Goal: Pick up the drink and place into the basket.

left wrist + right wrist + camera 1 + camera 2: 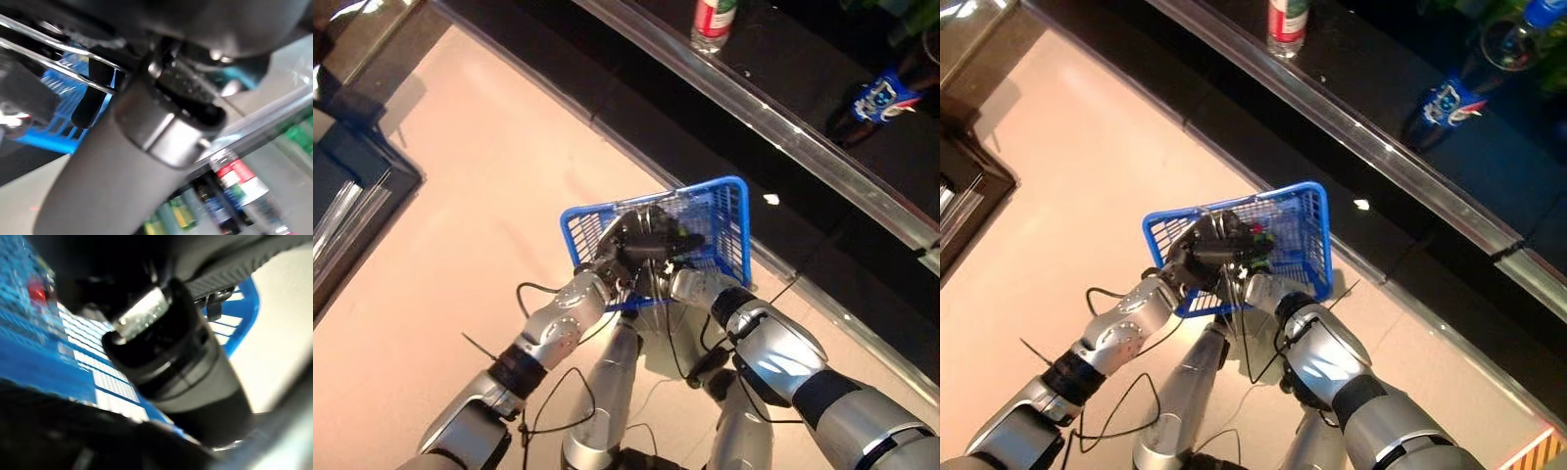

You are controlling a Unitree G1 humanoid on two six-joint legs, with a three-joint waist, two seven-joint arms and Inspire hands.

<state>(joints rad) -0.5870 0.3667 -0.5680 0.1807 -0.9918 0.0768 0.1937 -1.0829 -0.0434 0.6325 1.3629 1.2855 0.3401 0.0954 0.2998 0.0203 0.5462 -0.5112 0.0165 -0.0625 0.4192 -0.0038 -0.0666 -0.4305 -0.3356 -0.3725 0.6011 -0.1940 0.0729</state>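
A blue wire basket (pixel 729 230) hangs over the pale floor, in front of a dark shelf. My left hand (pixel 619 247) is curled round the basket's metal handle (pixel 58 73) over the basket's middle. My right hand (pixel 677 243) reaches into the basket beside the left one, and its fingers are hidden among the dark parts there. A small red and green thing (pixel 1255 235) shows inside the basket; I cannot tell what it is. A bottle with a red and green label (pixel 713 22) stands on the shelf far ahead. A dark bottle with a blue label (pixel 881 98) stands further right.
The shelf's shiny metal edge (pixel 783 132) runs diagonally across the far side, just beyond the basket. The bottle with the blue label has a blue cap. A dark cabinet (pixel 352 186) is at the left. Pale floor (pixel 489 176) lies between.
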